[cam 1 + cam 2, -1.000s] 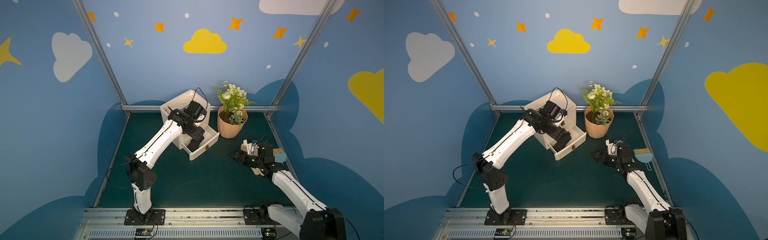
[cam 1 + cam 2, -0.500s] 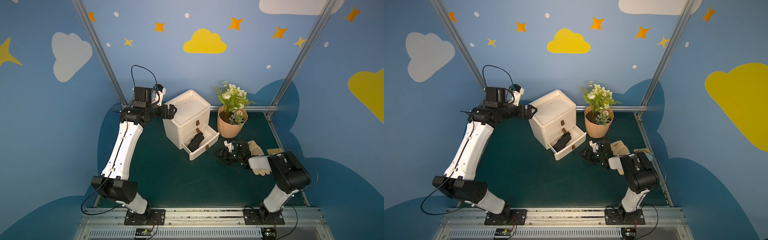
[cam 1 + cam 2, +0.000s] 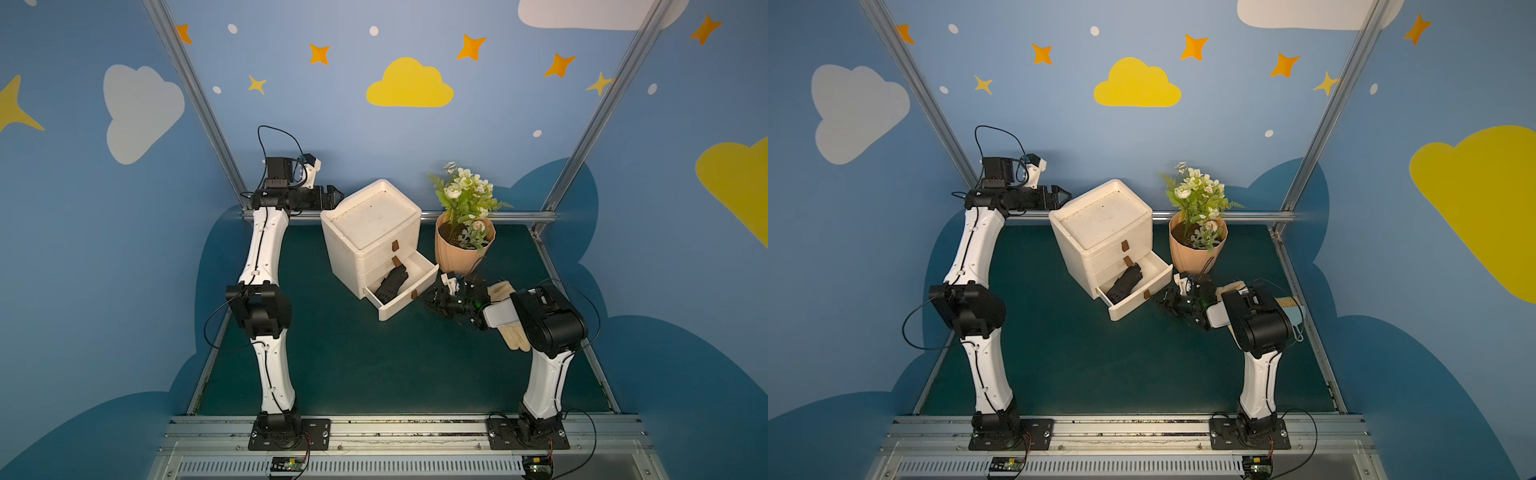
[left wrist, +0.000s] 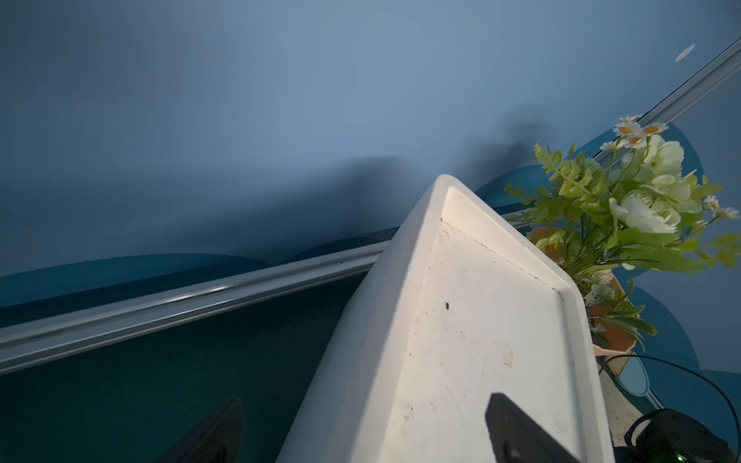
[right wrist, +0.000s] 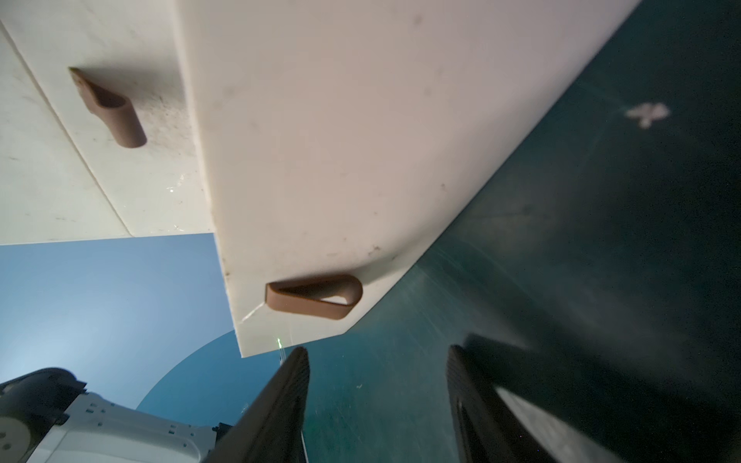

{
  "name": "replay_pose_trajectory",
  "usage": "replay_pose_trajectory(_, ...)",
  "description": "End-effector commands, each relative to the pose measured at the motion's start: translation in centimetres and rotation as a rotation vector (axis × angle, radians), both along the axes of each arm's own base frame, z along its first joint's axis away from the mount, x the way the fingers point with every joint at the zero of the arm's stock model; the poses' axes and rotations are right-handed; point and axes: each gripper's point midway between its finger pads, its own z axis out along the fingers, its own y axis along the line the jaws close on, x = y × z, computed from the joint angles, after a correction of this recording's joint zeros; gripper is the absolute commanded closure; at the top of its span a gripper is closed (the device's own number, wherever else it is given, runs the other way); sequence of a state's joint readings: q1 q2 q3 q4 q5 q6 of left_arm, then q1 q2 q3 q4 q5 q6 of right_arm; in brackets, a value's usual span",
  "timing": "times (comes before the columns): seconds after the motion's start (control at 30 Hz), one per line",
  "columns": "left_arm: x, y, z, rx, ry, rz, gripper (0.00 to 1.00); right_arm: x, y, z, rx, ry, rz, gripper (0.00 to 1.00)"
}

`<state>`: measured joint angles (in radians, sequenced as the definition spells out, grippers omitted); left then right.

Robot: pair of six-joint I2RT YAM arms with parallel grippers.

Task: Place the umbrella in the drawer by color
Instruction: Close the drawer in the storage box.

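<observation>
Black umbrella [image 3: 392, 282] lies in the open bottom drawer [image 3: 397, 306]; right gripper [image 3: 432, 302] hovers just right of its front, jaws half-spread, empty; left gripper [image 3: 334, 195] gapes wide, far-left beside cabinet [image 3: 374, 216].

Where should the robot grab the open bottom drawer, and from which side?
Grab it by the brown loop handle in the middle of the bottom drawer's front panel, coming straight at the front. The loop sticks out and is thin enough to pinch, while the rest of the front is flat and wide. The right hand, open and empty, faces it.
</observation>
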<state>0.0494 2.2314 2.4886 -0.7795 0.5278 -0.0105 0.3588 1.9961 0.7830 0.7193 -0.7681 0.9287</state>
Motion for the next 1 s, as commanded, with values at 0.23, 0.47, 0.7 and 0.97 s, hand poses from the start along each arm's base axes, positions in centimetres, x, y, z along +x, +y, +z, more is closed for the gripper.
replay_pose_trajectory(0.23, -0.3, -4.3, -0.8, -0.071, -0.005, -0.215, 0.12, 0.8, 1.4, 0.0, 0.018, -0.016, 0.019, 0.5)
replay_pose_trajectory(0.47, -0.4, -5.7, -2.6, -0.044, 0.022, -0.246, 0.18, 1.8, 2.1, 0.4, 0.019, -0.03, 0.024, 0.51)
replay_pose_trajectory(0.7, -0.9, -7.4, -3.2, -0.054, 0.019, -0.314, 0.23, 3.0, 3.5, 1.1, 0.004, -0.05, 0.039, 0.52)
replay_pose_trajectory(0.97, -1.0, -8.0, -3.2, -0.049, 0.015, -0.327, 0.24, 5.0, 5.3, 1.7, -0.031, -0.091, 0.046, 0.54)
